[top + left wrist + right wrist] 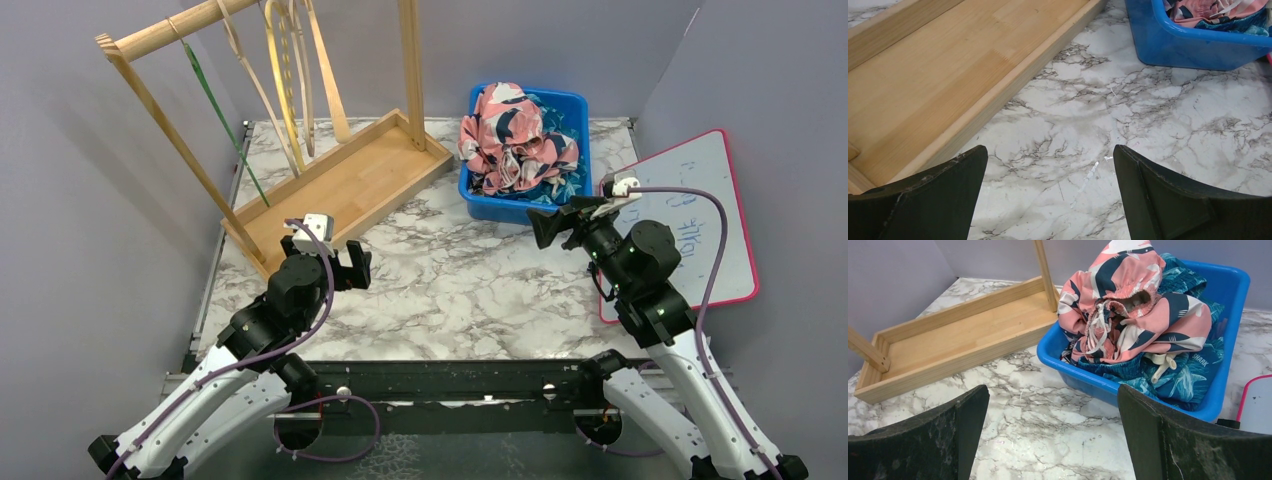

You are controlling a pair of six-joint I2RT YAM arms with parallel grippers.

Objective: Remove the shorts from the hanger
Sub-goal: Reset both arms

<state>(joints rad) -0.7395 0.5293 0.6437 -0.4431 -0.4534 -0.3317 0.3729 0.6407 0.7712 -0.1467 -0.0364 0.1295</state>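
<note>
Pink shorts with navy-white blotches [510,135] lie bunched on top of teal patterned shorts [560,165] in a blue bin [490,205]; both also show in the right wrist view [1128,310]. The wooden hanger rack [300,120] holds several bare hangers [290,80], no shorts on them. My left gripper [340,262] is open and empty, well above the marble table by the rack's base tray. My right gripper [548,225] is open and empty, just in front of the bin. Other shorts are hidden.
The rack's wooden base tray [350,180] sits at back left, also in the left wrist view [923,85]. A whiteboard with a pink rim [700,220] lies at right. Grey walls close in both sides and the back.
</note>
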